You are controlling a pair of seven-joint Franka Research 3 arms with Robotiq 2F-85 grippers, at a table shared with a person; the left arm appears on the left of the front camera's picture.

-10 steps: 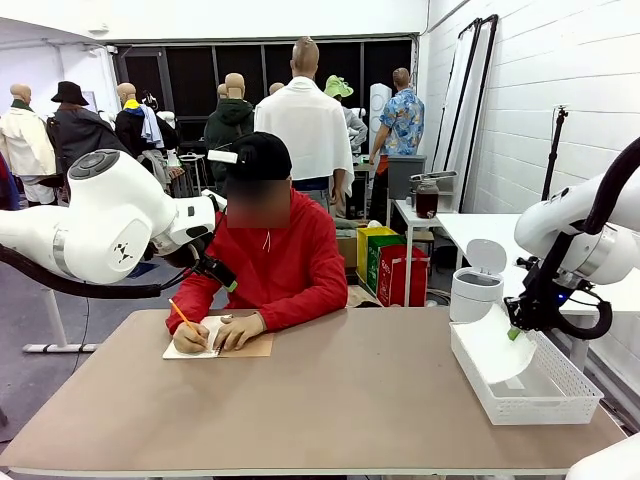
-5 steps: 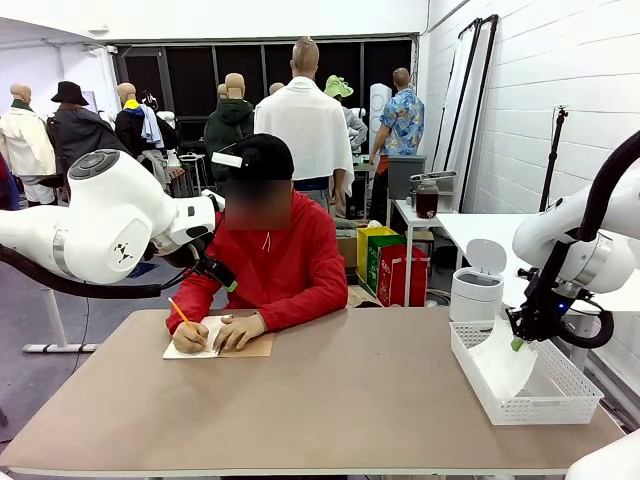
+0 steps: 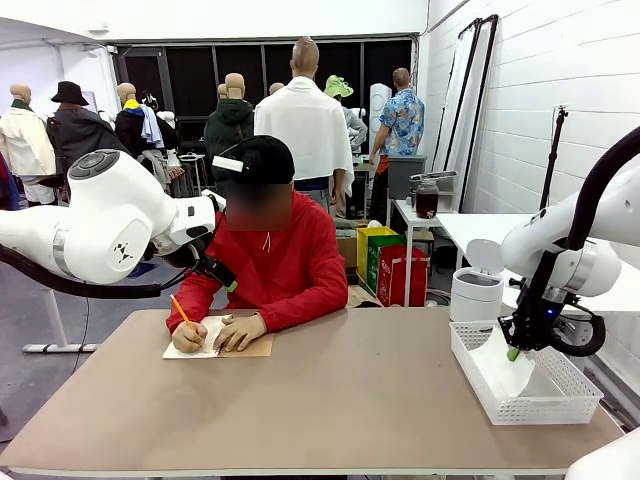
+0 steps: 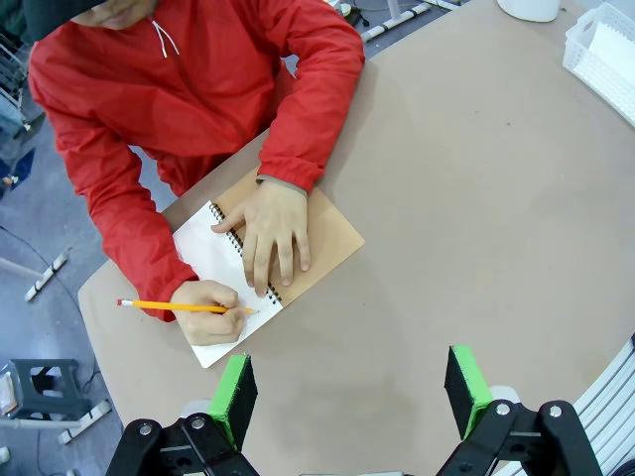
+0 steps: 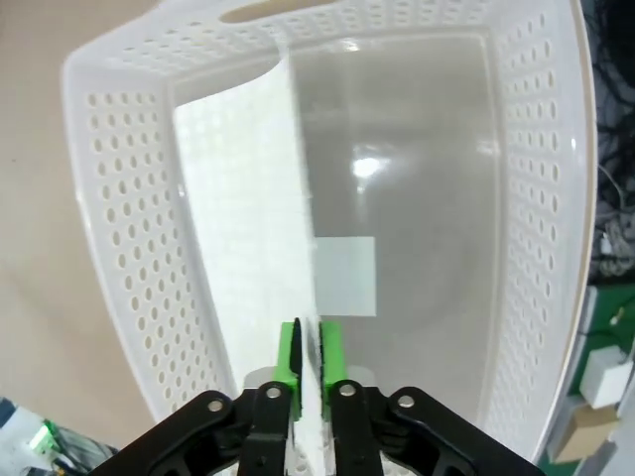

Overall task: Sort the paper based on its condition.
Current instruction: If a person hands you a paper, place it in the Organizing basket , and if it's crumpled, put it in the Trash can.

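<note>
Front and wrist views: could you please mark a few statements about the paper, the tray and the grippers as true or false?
1. The person's hand holds a yellow pencil over the spiral-bound notebook. True.
2. The left gripper is shut on a sheet. False: it is open and holds nothing, above the table.
3. A sheet of paper runs between the pads of the right gripper, inside the white mesh tray. True.
4. The tray sits at the robot's left end of the table. False: it sits at the robot's right end.

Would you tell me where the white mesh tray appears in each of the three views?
Front view: tray at lower right, below the right hand.
Left wrist view: tray in the top right corner.
Right wrist view: tray from above, walls left, top and right.
Shared landmark: the white paper inside it.
</note>
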